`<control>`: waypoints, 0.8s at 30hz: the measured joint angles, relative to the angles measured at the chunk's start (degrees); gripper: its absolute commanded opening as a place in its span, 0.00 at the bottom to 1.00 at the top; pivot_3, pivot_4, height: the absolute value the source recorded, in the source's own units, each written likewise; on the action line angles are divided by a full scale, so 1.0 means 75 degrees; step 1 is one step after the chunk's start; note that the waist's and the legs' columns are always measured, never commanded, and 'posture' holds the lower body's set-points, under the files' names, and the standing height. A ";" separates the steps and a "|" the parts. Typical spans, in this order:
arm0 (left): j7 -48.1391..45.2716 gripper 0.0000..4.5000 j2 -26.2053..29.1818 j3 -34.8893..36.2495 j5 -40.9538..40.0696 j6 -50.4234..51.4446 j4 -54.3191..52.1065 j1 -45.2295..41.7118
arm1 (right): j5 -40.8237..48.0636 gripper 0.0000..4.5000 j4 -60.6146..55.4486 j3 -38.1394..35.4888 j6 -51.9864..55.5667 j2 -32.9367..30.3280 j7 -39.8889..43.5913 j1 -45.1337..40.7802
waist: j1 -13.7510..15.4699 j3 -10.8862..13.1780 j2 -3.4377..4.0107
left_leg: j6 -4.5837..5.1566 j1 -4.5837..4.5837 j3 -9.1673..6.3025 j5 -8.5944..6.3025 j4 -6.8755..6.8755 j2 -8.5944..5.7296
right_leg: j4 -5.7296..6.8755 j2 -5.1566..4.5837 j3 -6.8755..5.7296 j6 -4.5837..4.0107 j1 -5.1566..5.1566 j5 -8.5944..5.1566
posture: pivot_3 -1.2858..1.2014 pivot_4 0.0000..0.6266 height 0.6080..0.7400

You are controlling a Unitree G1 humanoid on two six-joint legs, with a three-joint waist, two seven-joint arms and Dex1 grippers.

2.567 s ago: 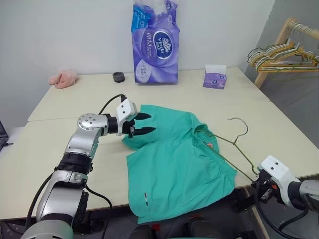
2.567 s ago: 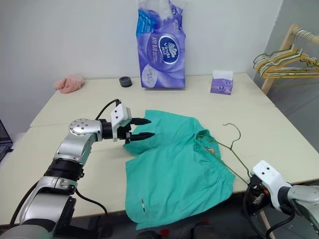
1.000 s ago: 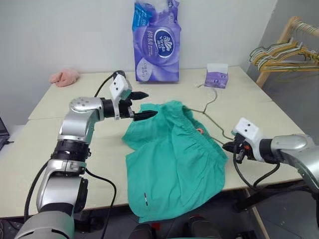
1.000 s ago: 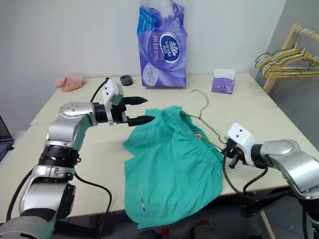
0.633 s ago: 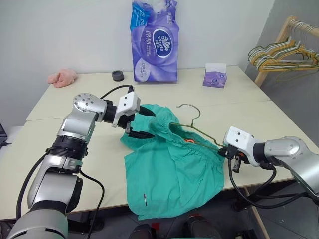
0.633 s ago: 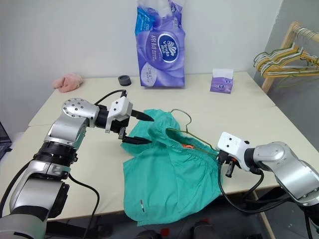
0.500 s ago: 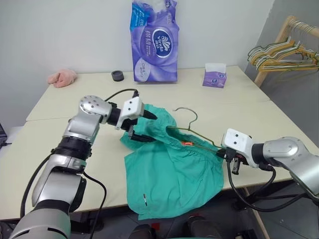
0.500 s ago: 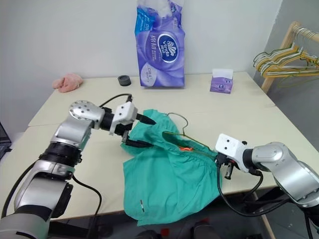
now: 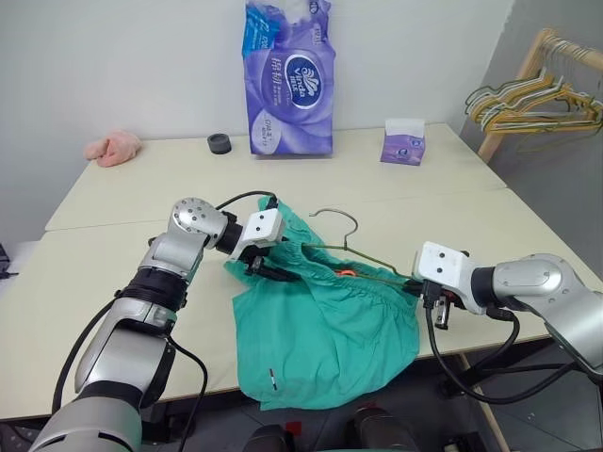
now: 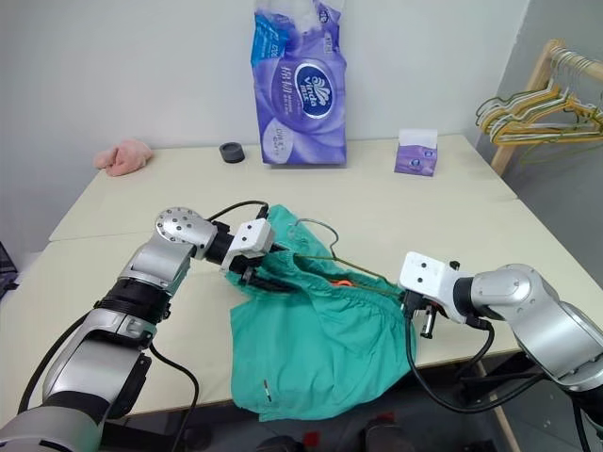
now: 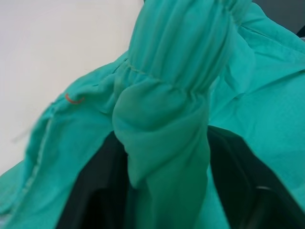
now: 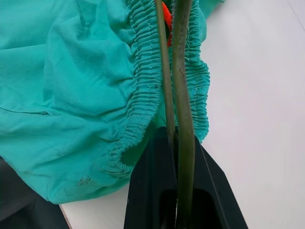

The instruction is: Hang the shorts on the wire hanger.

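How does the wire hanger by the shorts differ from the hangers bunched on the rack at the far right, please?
The wire hanger is single, bare olive-green wire; the rack hangers are bunched, yellow, green and grey. The wire hanger lies low over the table, its far end under the waistband of the shorts, its near end pinched in the right tool; the rack hangers hang by their hooks from the wooden rack. Both are thin, with curved hooks.
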 measured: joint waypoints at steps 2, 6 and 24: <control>0.0000 0.25 0.0000 0.0000 0.0001 0.0001 0.0033 0.0000 | -0.0010 0.00 0.0000 0.0008 -0.0007 0.0000 0.0044 -0.0004 | 0.0000 0.0000 0.0000 | 0.0000 0.0000 0.0000 0.0000 0.0000 0.0000 | 0.0000 0.0000 -0.0001 0.0000 0.0000 0.0000 | 0.44 0.06 1.00; -0.0134 0.02 -0.0018 0.0000 0.0015 -0.0067 0.0053 0.0027 | -0.0259 0.00 0.0056 0.0038 -0.0227 -0.0002 0.0056 -0.0031 | 0.0000 0.0000 0.0000 | 0.0000 0.0000 0.0001 0.0000 0.0000 0.0000 | 0.0000 0.0000 0.0000 -0.0001 0.0000 0.0001 | 0.44 0.06 1.00; -0.0093 0.00 -0.0229 -0.0017 0.0089 -0.0383 0.0098 0.0113 | -0.0929 0.70 0.0435 -0.0996 -0.2485 -0.1340 0.1137 0.1435 | 0.0029 -0.0001 -0.0002 | 0.0000 0.0000 0.0000 0.0000 0.0007 -0.0001 | 0.0001 0.0000 -0.0003 0.0000 0.0007 0.0000 | 0.44 0.06 1.00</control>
